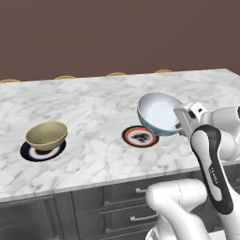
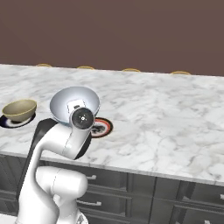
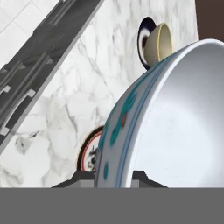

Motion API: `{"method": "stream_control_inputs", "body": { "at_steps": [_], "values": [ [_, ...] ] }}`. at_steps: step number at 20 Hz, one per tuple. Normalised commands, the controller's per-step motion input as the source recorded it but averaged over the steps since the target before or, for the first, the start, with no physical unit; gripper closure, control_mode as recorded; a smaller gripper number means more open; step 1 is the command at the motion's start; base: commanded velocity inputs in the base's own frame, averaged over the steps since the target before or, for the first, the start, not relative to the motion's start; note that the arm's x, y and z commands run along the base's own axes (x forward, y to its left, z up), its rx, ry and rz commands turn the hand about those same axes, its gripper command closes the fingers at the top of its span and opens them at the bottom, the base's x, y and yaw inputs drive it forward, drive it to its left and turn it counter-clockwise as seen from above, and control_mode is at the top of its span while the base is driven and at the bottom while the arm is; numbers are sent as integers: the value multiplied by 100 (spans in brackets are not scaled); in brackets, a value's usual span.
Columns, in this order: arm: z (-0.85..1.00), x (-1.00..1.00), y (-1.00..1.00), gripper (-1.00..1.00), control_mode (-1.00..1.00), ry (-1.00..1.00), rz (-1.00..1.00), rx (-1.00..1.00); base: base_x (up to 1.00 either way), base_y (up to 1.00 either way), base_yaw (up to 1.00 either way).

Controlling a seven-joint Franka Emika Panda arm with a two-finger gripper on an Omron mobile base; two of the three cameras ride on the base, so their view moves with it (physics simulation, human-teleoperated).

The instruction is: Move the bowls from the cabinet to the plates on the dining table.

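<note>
With my claw [image 1: 180, 123] clenched on the rim of the patterned bowl [image 1: 157, 113], I should level it and lower it centred onto the red-rimmed plate [image 1: 139, 136] before releasing.

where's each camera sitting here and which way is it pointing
Left base view: behind the arm on its left, looking forward and down over the dining table; the arm rises at lower right, gripper shut on the patterned bowl.
Right base view: behind on its right, same table; the arm rises at lower left, wrist in front of the bowl.
Hand view: on the hand, rolled sideways, looking along the fingers past the bowl's rim.
Shared: the olive-yellow bowl on the navy-rimmed plate, and the red-rimmed plate.
</note>
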Motion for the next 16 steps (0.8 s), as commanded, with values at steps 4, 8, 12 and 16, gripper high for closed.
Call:
{"method": "stream_control_inputs", "body": {
  "at_steps": [4, 8, 12, 16],
  "values": [
    [-46, 46, 0, 100, -100, 1, -2, -16, 0, 0, 0],
    [-47, 51, 0, 100, -100, 0, -2, -14, 0, 0, 0],
    [-46, 45, -6, 100, -100, 0, 0, -9, 0, 0, 0],
    [-41, 43, -9, 100, -100, 0, 0, -2, 0, 0, 0]
  ]
}}
